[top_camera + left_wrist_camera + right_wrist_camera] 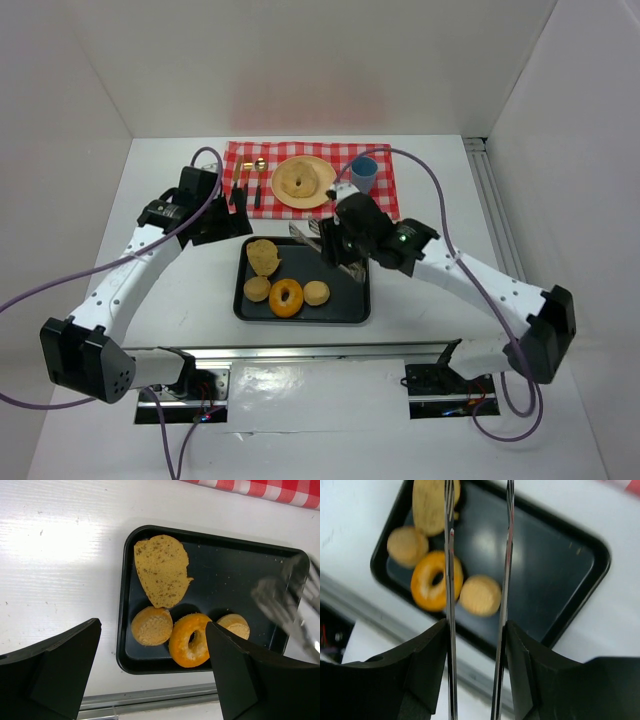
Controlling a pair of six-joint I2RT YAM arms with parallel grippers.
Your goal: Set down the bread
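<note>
A black tray (345, 297) holds a flat brown bread slice (263, 256), an orange ring-shaped bread (287, 297) and two small round buns (257, 289) (317, 293). A yellow plate (322, 197) on the red checked cloth (385, 200) carries a pale ring bread (296, 180). My right gripper (342, 240) is shut on metal tongs (305, 235) over the tray's far edge; the tong arms (450, 580) stand apart with nothing between them, above the ring bread (434, 580) and a bun (480, 596). My left gripper (238, 198) is open and empty, left of the plate, looking down on the tray (235, 575).
A blue cup (364, 173) stands right of the plate on the cloth. Cutlery (258, 182) lies left of the plate, close to my left gripper. White walls enclose the table on three sides. A metal rail (300, 352) runs along the near edge.
</note>
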